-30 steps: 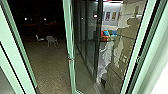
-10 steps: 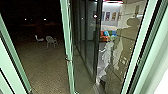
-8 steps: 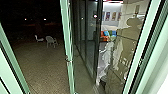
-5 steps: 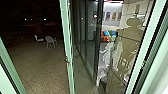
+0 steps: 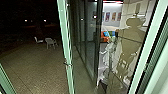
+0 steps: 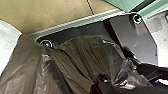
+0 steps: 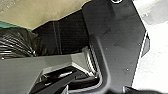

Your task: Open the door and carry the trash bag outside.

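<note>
"At the doorway, what do you see from the head?"

"A glass door with a pale green frame (image 5: pixel 66 50), standing open onto a dim paved yard (image 5: pixel 32 66). Two white chairs (image 5: pixel 51 43) (image 5: pixel 38 40) sit out there, near each other. Through the glass, there's an orange sofa (image 5: pixel 104 39) with a blue cushion (image 5: pixel 106 34), and pictures (image 5: pixel 107 16) on the wall behind."

"And the trash bag?"

"The dark, crinkled plastic trash bag (image 6: pixel 80 55) is down by the robot's wide dark plate (image 6: pixel 135 32), overlapping it in the left wrist view. Shiny black folds show in the right wrist view too."

"Are the left gripper and right gripper clenched or released?"

"I can't tell for either, nor whether one grasps the bag."
</note>
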Available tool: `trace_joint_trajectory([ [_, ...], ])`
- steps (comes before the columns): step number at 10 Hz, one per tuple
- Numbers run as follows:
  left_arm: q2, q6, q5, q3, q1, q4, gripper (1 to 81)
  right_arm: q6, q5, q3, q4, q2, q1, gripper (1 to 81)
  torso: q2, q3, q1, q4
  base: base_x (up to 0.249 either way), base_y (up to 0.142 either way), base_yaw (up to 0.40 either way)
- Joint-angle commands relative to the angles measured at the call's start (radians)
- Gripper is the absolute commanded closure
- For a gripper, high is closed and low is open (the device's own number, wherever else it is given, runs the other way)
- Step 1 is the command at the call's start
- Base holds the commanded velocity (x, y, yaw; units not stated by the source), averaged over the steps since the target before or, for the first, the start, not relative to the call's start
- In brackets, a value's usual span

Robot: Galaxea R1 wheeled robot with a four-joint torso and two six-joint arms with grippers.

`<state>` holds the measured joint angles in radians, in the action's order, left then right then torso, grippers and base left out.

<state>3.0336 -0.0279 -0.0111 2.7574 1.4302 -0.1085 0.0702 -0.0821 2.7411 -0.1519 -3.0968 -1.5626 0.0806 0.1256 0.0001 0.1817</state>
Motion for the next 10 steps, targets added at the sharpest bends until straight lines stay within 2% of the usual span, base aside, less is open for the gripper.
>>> trace_joint_trajectory([
  [1,0.019,0.002,-0.052,0.001,-0.055,-0.020,81.1,0.006,0.062,-0.006,0.003,-0.007,0.038,1.0,0.000,0.000,0.000,0.000,0.101,0.000,0.000],
  [3,0.033,0.002,-0.053,0.001,-0.050,-0.031,81.1,0.006,0.062,-0.006,0.003,-0.005,0.038,1.0,0.000,0.000,0.000,0.000,0.100,0.000,0.000],
  [10,0.025,0.002,-0.053,0.001,-0.052,-0.030,81.1,0.006,0.062,-0.006,0.003,-0.005,0.040,1.0,0.002,0.000,0.000,0.000,0.100,0.000,0.000],
])
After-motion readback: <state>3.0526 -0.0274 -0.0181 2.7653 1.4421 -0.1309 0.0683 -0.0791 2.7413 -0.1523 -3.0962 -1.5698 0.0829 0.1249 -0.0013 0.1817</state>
